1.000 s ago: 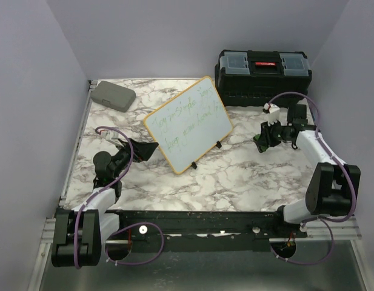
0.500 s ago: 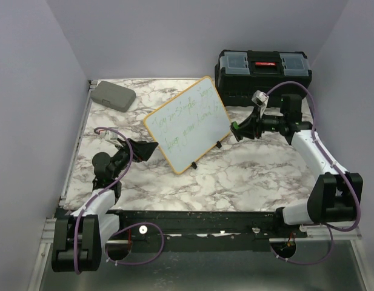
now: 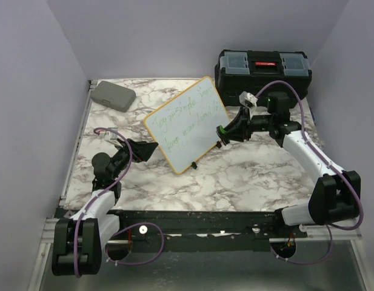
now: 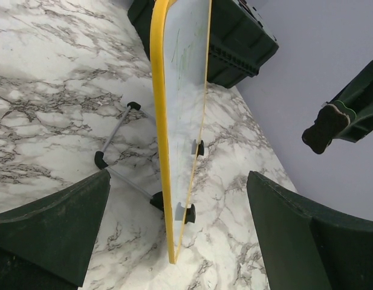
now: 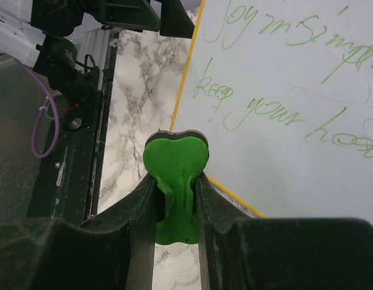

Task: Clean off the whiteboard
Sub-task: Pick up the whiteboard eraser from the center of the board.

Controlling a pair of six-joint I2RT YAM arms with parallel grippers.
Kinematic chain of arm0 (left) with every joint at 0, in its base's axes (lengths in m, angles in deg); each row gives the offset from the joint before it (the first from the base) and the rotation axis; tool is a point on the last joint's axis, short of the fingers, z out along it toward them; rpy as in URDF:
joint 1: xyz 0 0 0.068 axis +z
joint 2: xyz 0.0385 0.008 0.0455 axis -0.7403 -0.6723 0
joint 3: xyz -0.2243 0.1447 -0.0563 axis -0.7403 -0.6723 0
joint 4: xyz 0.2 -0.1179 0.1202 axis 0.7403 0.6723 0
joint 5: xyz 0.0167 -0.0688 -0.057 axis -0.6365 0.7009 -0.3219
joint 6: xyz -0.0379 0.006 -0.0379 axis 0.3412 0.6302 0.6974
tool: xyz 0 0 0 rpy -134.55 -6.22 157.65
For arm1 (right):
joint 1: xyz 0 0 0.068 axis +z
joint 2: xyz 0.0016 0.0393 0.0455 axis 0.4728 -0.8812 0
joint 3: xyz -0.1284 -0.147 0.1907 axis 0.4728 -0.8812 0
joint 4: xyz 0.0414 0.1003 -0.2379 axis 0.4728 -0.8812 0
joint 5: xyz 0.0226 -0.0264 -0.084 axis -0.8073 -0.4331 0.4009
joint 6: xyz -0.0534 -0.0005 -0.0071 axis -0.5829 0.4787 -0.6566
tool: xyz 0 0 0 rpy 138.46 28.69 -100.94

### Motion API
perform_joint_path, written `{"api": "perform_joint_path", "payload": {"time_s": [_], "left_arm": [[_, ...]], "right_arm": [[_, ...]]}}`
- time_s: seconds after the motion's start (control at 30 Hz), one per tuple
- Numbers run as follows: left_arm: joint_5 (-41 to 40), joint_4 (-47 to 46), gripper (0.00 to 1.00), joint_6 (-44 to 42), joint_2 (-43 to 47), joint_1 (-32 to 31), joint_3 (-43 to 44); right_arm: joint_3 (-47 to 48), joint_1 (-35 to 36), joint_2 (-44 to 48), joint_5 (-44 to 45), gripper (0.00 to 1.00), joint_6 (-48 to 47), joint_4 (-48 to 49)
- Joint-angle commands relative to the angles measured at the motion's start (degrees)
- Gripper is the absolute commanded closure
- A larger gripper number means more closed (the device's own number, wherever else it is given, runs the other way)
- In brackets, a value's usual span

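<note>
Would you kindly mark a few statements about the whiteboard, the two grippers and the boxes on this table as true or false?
1. The whiteboard bears green handwriting. True.
2. The right gripper is empty. False: it is shut on a green eraser.
3. The left gripper is open. True.
4. The whiteboard lies flat. False: it stands on edge, propped by a wire stand.
5. The grey case rests on the black toolbox. False: it lies on the table at the far left, apart from the toolbox.
</note>
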Motion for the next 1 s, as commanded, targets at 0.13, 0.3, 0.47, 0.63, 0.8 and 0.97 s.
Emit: {"api": "perform_joint_path", "payload": {"time_s": [0.13, 0.3, 0.47, 0.63, 0.8, 0.97], "left_arm": [[-0.2, 2.3, 0.06, -1.08, 2.77, 0.35, 0.79], [-1.44, 5.6, 0.06, -3.47, 4.83, 0.32, 0.52], [-1.22, 5.05, 0.06, -3.45, 4.75, 0.35, 0.08], [-1.1, 5.5, 0.06, -3.58, 5.3, 0.35, 0.14], [-1.18, 6.01, 0.06, -4.15, 5.36, 0.35, 0.19], [-1.13, 5.44, 0.06, -3.85, 4.88, 0.35, 0.18]], "right_arm": [[5.52, 1.41, -2.34, 22.51, 0.96, -8.79, -17.15], [-3.53, 1.3, -2.43, 53.68, 0.96, -10.97, -19.68], [-11.07, 1.34, -2.32, 63.53, 0.94, -8.5, -14.54], [-11.89, 1.32, -5.94, 65.02, 0.92, -6.9, -13.64], [-12.07, 1.32, -9.16, 66.14, 0.85, -6.68, -13.46], [-11.89, 1.27, -11.02, 65.82, 0.68, -6.33, -13.7]]}}
